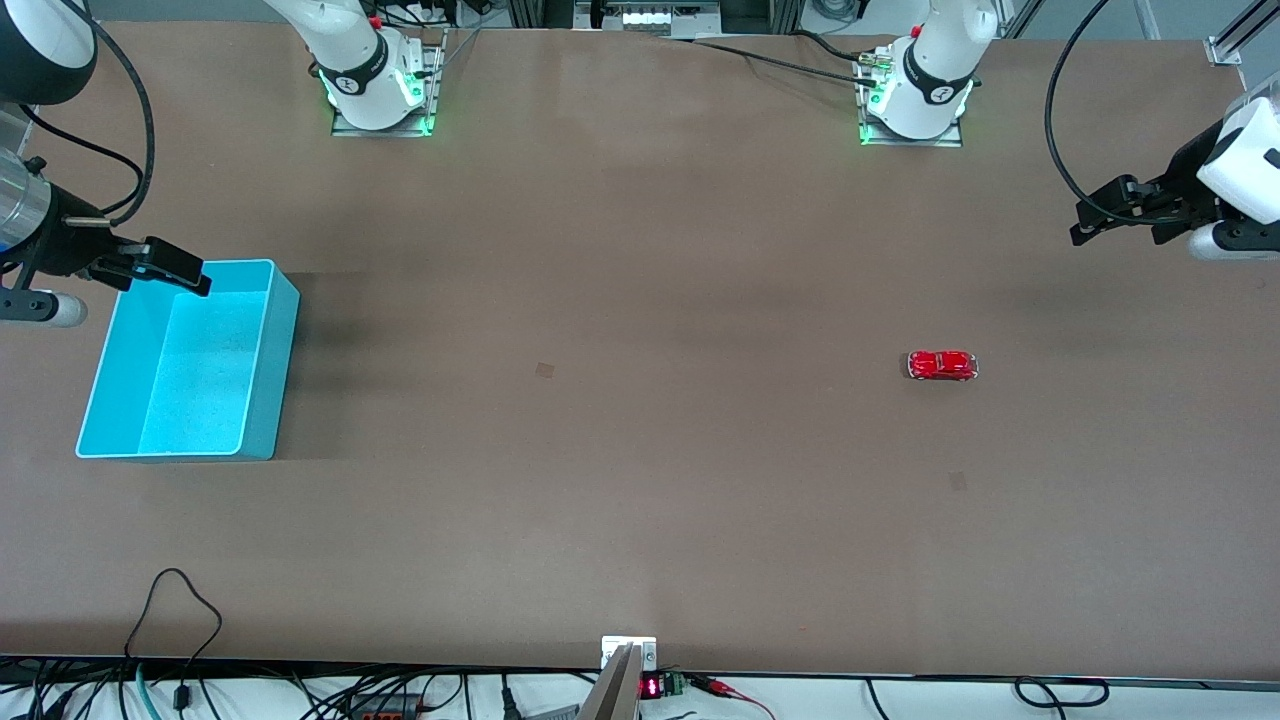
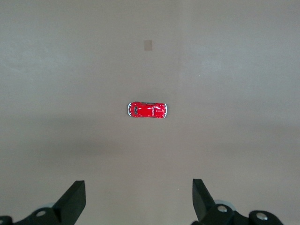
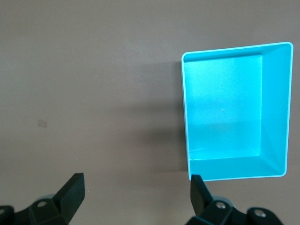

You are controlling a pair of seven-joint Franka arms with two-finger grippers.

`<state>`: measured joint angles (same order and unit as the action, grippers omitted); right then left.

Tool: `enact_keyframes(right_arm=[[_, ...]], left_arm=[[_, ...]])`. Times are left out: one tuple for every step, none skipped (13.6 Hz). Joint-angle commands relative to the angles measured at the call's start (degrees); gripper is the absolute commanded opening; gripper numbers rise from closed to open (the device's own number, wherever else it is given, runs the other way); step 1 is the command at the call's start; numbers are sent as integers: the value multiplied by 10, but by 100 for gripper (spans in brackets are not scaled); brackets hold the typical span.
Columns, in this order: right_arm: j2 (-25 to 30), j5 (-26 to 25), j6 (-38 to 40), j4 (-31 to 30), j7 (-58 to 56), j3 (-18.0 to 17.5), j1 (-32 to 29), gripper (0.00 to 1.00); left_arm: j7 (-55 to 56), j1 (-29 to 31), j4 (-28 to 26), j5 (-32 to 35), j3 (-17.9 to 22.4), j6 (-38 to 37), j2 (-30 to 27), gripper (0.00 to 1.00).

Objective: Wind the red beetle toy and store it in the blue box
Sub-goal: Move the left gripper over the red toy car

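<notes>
The tiny glossy red beetle toy (image 1: 942, 365) sat on its wheels on the brown table (image 1: 620, 520), toward the left arm's end. Its long axis ran along the table's length, from one arm's end toward the other. Silvery bumpers capped both ends, but which end was the nose could not be told. In the left wrist view the toy (image 2: 147, 110) lay alone, with bare table all round it.

The bright cyan rectangular plastic blue box (image 1: 190, 362) stood upright toward the right arm's end, well apart from the toy, about as near the front camera as the toy. Its long axis ran from the front camera toward the robots' bases. Its speckled floor (image 3: 224, 105) held nothing. A wide stretch of table lay between box and toy, marked only by two small dark patches (image 1: 544, 370).

The right claw (image 1: 165, 266) hung over the box's corner nearest the right arm's base, its fingers (image 3: 71, 193) spread wide and holding nothing; the view's edge cut off most of its arm. The left claw (image 1: 1100, 215) hung over the open table toward the left arm's end, well apart from the toy, fingers (image 2: 72, 201) likewise spread and gripping nothing.
</notes>
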<state>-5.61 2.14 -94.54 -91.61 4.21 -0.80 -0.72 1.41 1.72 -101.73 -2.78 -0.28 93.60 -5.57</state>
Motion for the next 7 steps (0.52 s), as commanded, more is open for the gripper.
enact_keyframes(right_arm=[[-1,11,-2,6,4,-3,-5,100],[-2,10,-9,6,4,-3,-4,100],[-2,9,-15,6,3,-3,-4,100],[-1,9,-15,6,4,-3,-4,100],[-2,8,-10,6,4,-3,-6,100],[-1,7,-9,5,4,-3,-11,100],[-3,8,-13,5,4,-3,-14,100]], left_arm=[[-12,10,-14,8,-8,8,-14,100],[-12,10,-10,8,-8,8,-10,100],[-11,9,-10,8,-8,8,-9,100],[-10,9,-10,8,-8,5,-7,100],[-9,9,-9,4,-8,8,9,100],[-18,8,-1,1,-8,7,30,100],[-16,7,-1,1,-8,6,45,100]])
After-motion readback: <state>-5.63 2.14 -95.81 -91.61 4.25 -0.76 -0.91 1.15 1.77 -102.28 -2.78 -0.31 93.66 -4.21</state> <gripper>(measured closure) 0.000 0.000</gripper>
